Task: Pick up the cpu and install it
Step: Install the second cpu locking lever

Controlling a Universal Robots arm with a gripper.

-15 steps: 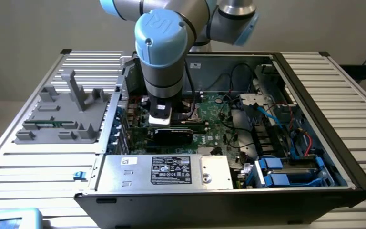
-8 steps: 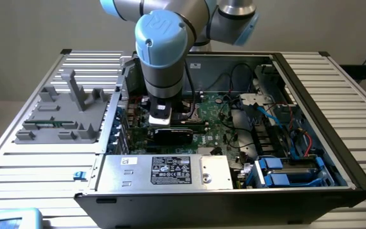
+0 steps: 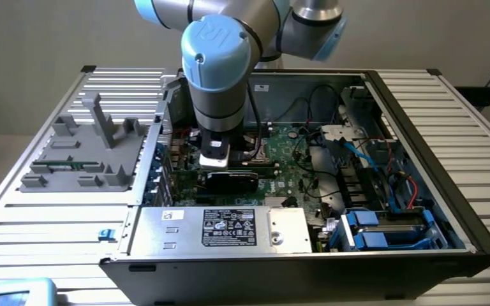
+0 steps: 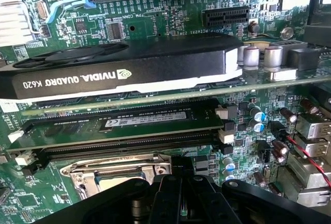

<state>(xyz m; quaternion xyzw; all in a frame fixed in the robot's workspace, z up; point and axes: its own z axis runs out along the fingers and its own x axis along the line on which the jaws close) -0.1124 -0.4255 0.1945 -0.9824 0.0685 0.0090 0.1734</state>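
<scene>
Your gripper (image 4: 178, 182) is down inside the computer case (image 3: 432, 191), jaws closed, hovering right over the socket (image 4: 111, 175). The cpu (image 4: 116, 184) appears seated there already. You're at the install step; any release must be straight and gentle.

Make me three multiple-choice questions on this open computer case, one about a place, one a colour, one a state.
1. Where does the graphics card sit?
A. On the motherboard
B. On the grey tray
C. On the power supply

2. What colour are the arm's joint caps?
A. Red
B. Light blue
C. Yellow

3. How is the gripper above the CPU socket?
A. Wide open
B. Shut
C. Holding a cable

Answers: 1 A, it stands slotted among the board's connectors; 2 B, the exterior view shows blue caps; 2 aside, 3 B, its fingers meet over the socket.
</scene>
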